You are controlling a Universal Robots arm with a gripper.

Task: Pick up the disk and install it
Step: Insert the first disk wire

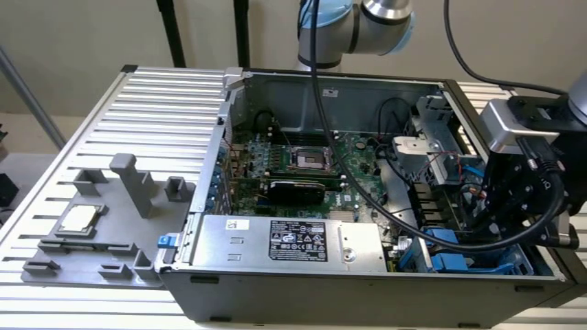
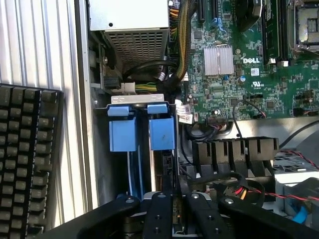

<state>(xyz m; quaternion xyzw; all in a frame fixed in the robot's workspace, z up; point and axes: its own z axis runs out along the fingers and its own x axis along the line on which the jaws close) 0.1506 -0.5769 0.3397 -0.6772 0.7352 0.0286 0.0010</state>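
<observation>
My claw (image 2: pixel 174 211) hangs over the drive bay with its fingers (image 2: pixel 160 214) close together; whether they pinch anything I cannot tell. The disk (image 2: pixel 162 132) stands directly below, already slotted on edge beside another carrier (image 2: pixel 123 133). Installing looks nearly finished.

A robotics test lab or computer assembly bench is indicated. An opened desktop tower (image 1: pixel 367 206) is laid on its side on a ribbed aluminium table (image 1: pixel 156 103), its green motherboard (image 1: pixel 312 165), cabling and labelled power-supply box (image 1: pixel 293 240) exposed. A grey fixture plate (image 1: pixel 92 240) with slotted holders, one carrying a square CPU chip (image 1: pixel 78 218), is set near the table's front corner at the exterior view's left. A black keyboard (image 2: pixel 25 159) is seen beside the case. A plain beige wall stands behind.
</observation>
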